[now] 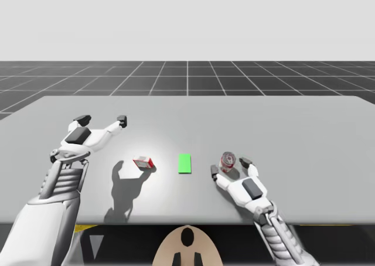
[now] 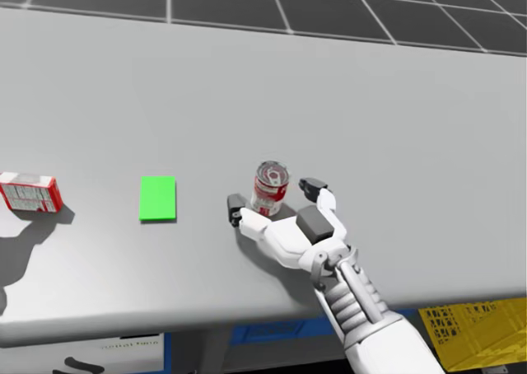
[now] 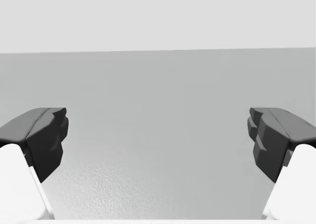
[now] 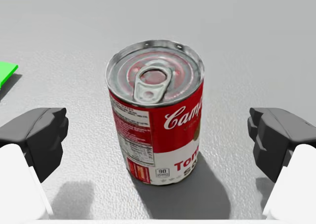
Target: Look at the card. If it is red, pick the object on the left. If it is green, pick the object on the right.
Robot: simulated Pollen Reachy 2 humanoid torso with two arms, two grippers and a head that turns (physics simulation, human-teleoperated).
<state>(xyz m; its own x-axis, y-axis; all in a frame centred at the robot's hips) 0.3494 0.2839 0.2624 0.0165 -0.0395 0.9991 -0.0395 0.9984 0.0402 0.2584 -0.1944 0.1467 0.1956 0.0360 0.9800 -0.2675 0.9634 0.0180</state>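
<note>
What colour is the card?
Green; the card shows best in the head view.

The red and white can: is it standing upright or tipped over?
Upright: the red and white can stands on its base, pull-tab lid facing up.

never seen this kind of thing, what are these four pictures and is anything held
A simulated two-armed robot sits at a grey table. One picture looks down from above, one from its head, one from each hand. On the table: a red and white box, a green card, an upright red and white can. The left claw is open, away from the things. The right claw is open, the can between its fingers but untouched. Nothing is held.
</note>
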